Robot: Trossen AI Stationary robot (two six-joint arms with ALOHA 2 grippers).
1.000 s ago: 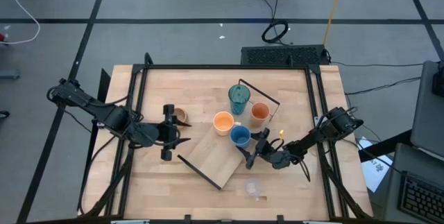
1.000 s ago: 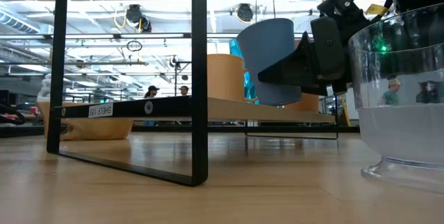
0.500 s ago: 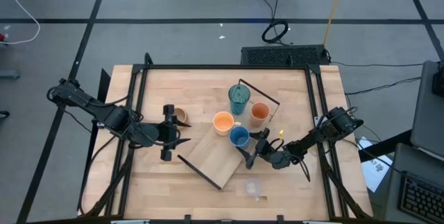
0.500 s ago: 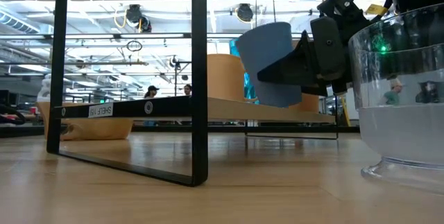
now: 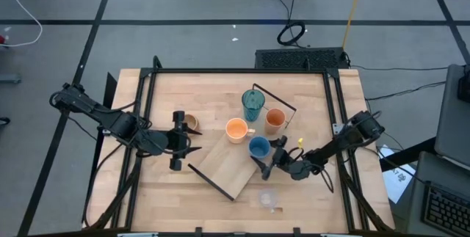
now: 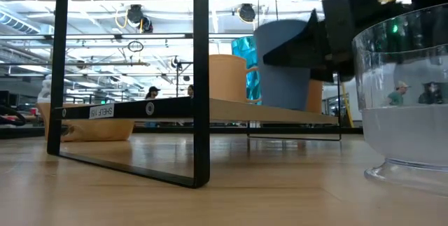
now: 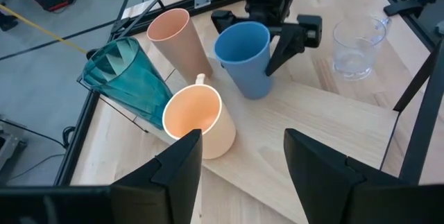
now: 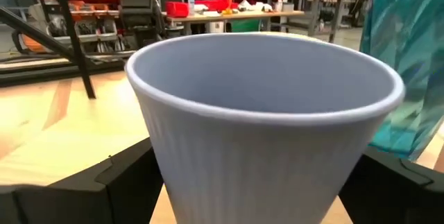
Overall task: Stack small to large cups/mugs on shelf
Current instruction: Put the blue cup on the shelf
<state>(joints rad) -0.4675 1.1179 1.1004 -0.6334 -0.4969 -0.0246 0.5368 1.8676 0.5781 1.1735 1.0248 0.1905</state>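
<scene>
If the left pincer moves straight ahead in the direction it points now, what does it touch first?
Probably the orange handled mug on the shelf: it sits straight ahead of the open left pincer, nearer than the blue cup. Depth is uncertain.

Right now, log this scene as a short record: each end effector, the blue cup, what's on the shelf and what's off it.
right end effector: straddling the blue cup, fingers either side
blue cup: upright on the shelf
left end effector: open, empty, beside the shelf
also on shelf: teal tumbler, two orange cups
off shelf: clear cup, tan mug
</scene>
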